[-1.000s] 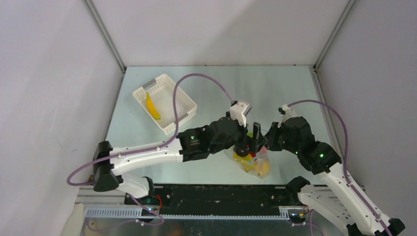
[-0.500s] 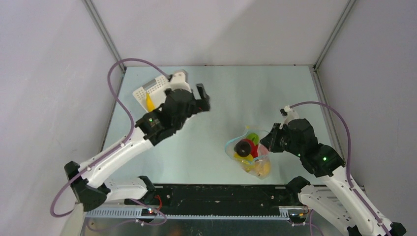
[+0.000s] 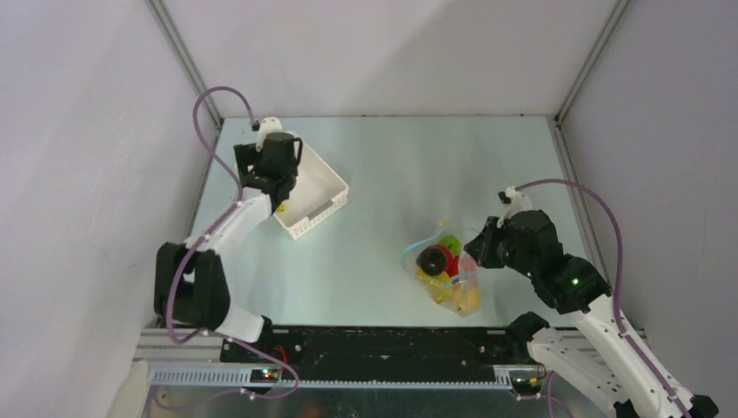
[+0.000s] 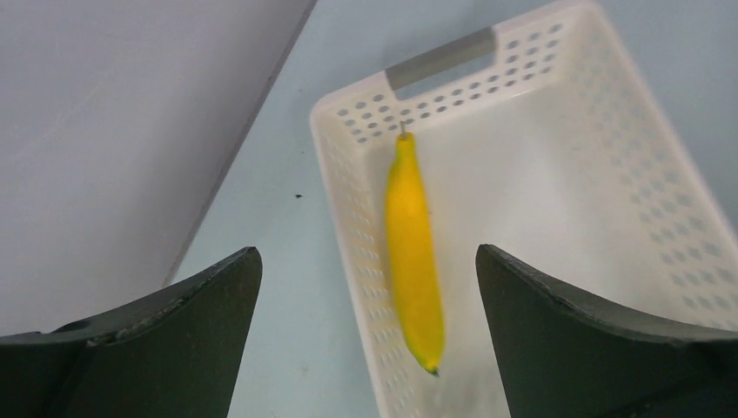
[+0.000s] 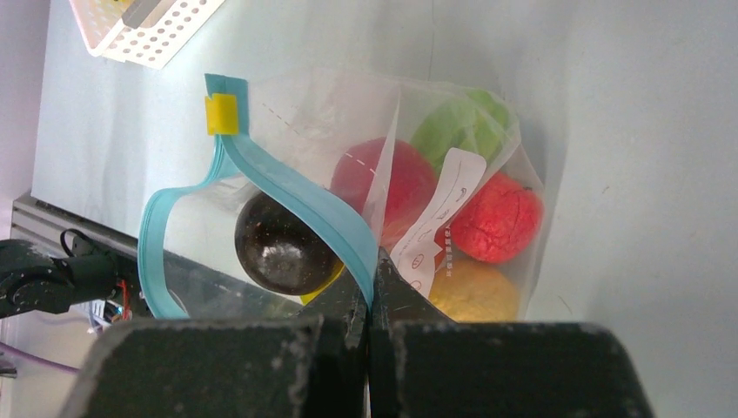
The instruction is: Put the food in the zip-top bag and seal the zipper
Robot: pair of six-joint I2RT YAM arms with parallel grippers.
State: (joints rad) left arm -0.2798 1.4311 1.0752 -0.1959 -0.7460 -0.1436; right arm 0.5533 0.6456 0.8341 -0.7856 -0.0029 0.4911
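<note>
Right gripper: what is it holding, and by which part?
The right gripper is shut on the clear crinkly zip-top bag, pinching its light blue zipper strip at the mouth.

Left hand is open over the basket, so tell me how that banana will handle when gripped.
The banana looks glossy, so probably slippery. Long, narrow and rounded, it may roll or pivot in the basket if nudged. Its sheen suggests stiff, light plastic.

basket (image 4: 345,218) walls hem banana (image 4: 411,252), top open
</note>
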